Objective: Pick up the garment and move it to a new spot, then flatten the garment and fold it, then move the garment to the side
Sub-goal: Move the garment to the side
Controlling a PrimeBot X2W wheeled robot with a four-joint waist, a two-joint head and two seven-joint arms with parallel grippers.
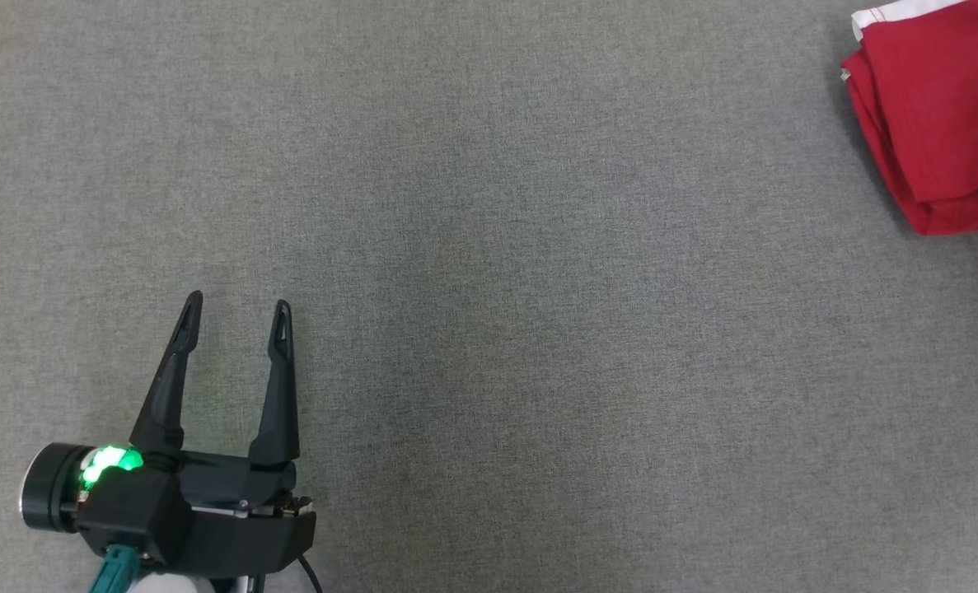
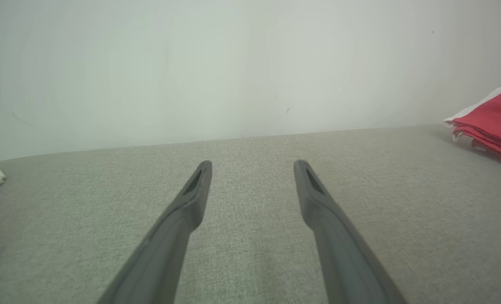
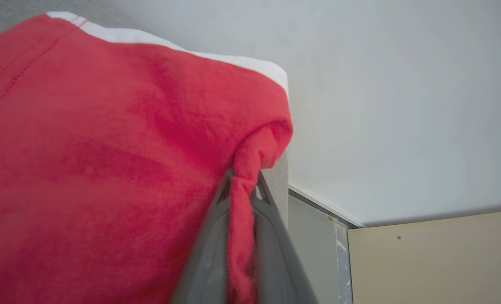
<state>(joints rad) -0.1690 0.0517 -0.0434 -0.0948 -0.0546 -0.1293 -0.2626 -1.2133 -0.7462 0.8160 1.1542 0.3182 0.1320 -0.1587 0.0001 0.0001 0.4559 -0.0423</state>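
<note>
At the far right of the grey bench [image 1: 489,206] lay the folded red, white-trimmed garment [image 1: 942,123] — a bunched corner of it clenched in my right pincer [image 3: 245,179]. My left pincer [image 1: 237,317] hung at the near left — fingers spread wide, grasping nothing.

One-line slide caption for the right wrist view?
Right tool shut on a bunched fold of the red, white-trimmed garment.
</note>
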